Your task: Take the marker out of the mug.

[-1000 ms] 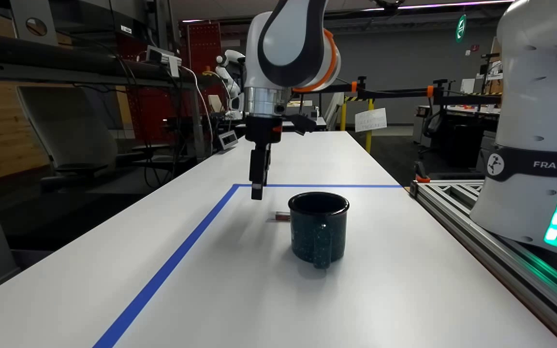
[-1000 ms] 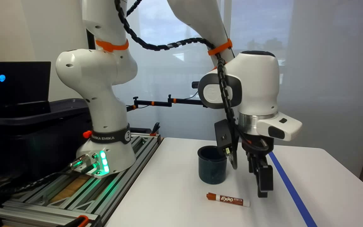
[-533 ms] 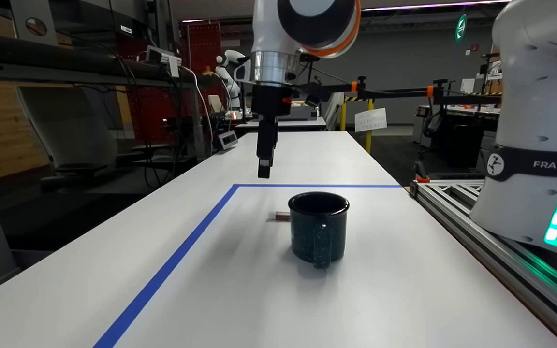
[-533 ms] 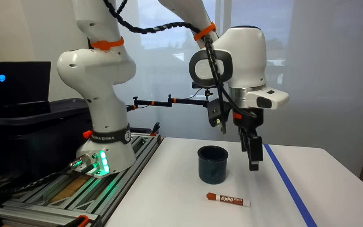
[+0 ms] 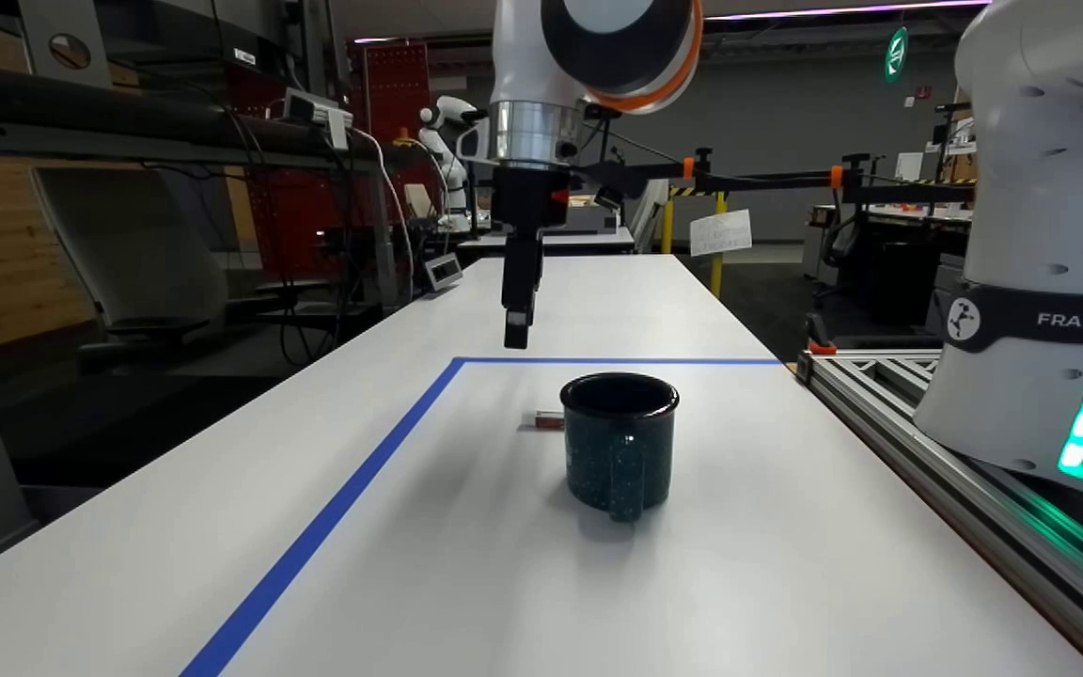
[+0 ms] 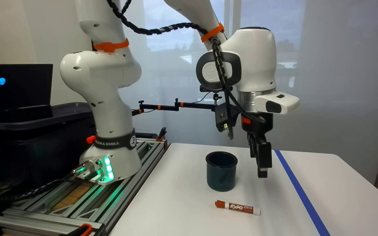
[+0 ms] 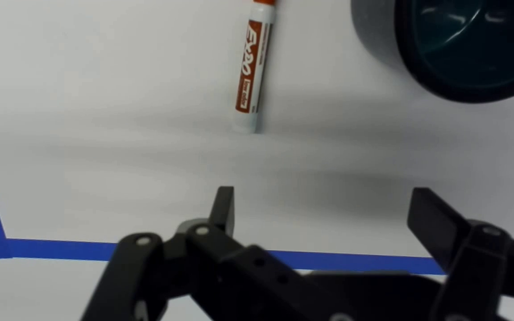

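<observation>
Although the task takes the marker (image 7: 253,67) to be inside the mug (image 6: 221,177), it lies on its side on the white table (image 6: 176,203), beside the mug and not touching it, so the goal looks met. The gripper (image 7: 321,200) hangs above the table, pointing down, its 2 fingers (image 7: 225,209) spread wide and nothing between them. From the gripper, the marker lies back toward the robot's base (image 6: 123,167), lower down and off-centre, nearer the line of the finger farther from the mug. The marker's long axis runs outward from the base, the orange-brown capped end on the inner side and the plain white end nearest the gripper. In the wrist view that axis stands almost square to the line joining the 2 fingertips, with only a slight slant. If a hold on the marker is wanted, the wrist probably needs little turn: the gripper should travel baseward, shift sideways away from the mug, come down and close across the barrel. The tight side, I judge, is the gap between marker and mug, where the mug-side finger has to land; a grasp near the white end seems safer, since that end lies farther from the mug.
</observation>
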